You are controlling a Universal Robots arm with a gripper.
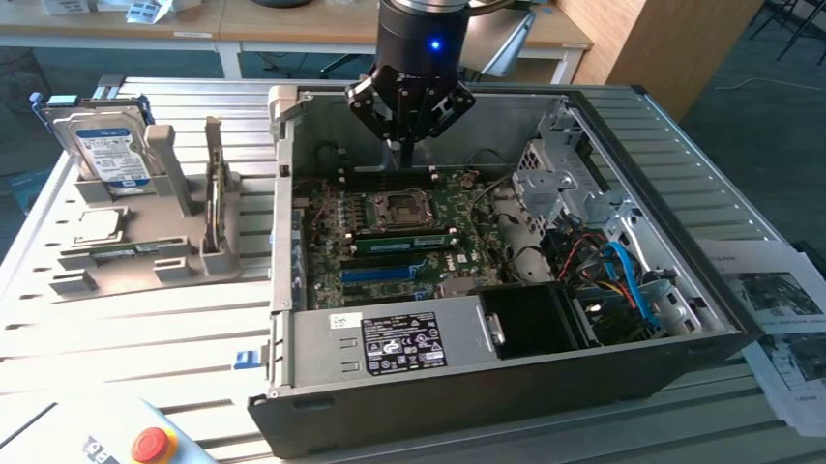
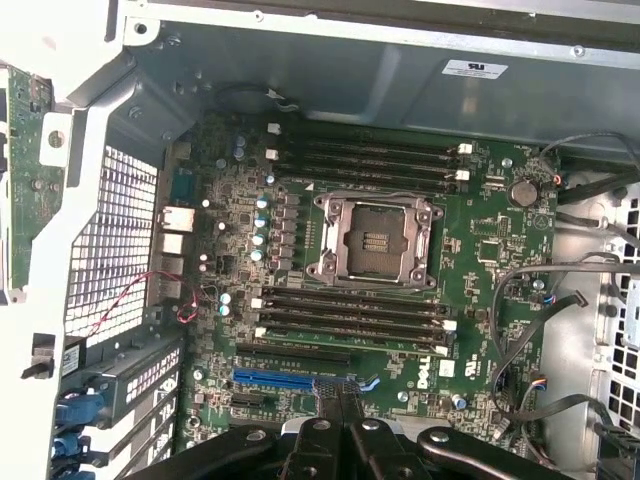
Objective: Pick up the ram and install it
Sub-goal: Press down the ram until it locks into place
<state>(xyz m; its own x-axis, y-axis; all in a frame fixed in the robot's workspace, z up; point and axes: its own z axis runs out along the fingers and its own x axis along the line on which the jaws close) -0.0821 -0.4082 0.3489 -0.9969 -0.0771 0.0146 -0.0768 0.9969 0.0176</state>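
Ram (image 1: 215, 184) thin, edge-on, upright in gray holder (image 1: 142, 261), end effector (image 1: 404, 159) pinched together over motherboard (image 1: 446, 217)

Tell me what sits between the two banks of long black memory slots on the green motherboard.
A square, metal-framed processor socket, with no chip in it, sits between the slot banks on the motherboard, seen in the wrist view.

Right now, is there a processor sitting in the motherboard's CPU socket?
No, the CPU socket lies open and bare, its contact field exposed inside the metal frame.
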